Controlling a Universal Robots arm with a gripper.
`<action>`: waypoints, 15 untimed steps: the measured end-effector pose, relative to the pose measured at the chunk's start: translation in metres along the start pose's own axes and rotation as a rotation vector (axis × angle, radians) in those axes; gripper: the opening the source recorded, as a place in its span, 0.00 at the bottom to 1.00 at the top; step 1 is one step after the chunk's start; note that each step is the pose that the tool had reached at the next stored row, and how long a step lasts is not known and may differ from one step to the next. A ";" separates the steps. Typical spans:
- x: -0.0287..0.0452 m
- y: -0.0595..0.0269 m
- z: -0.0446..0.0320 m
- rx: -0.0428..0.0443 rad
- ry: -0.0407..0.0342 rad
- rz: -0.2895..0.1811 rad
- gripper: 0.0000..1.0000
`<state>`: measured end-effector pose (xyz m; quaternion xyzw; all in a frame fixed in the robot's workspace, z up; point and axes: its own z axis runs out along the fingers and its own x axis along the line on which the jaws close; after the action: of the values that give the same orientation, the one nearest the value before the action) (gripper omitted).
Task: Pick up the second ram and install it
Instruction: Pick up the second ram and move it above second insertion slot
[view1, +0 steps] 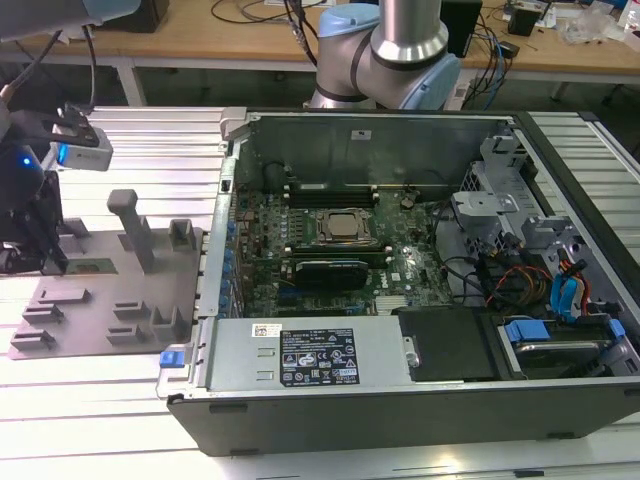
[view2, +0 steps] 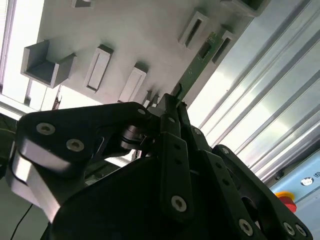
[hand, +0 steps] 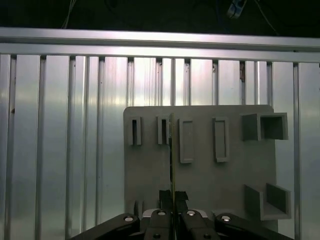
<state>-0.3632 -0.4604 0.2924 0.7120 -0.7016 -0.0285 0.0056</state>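
The second ram (hand: 172, 150) is a thin green stick seen edge-on, standing over the grey fixture plate (hand: 200, 175) between its slot holders. In the second wrist view the second ram (view2: 196, 64) runs out from the black fingers (view2: 170, 125) toward a slot holder. My gripper (hand: 173, 199) is shut on one end of it. In the exterior view my gripper (view1: 48, 262) hangs over the plate's (view1: 100, 300) side at that view's left, far from the open computer case (view1: 400, 260). I cannot tell whether the stick is clear of the plate.
The case's motherboard holds the square processor (view1: 345, 228) with long black slots (view1: 325, 268) beside it. A grey post (view1: 130, 225) and raised holders (view1: 170, 320) stand on the fixture plate. The arm's base (view1: 385, 60) is behind the case. Ribbed aluminium table (view1: 100, 400) surrounds everything.
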 end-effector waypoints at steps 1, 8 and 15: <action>-0.0001 0.0001 -0.0021 0.0000 0.0000 0.000 0.11; -0.0009 0.0014 -0.0284 0.0000 0.0000 0.000 0.11; -0.0014 0.0021 -0.0433 0.0000 -0.0005 0.000 0.11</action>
<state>-0.3632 -0.4604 0.3358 0.7120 -0.7016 -0.0286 0.0054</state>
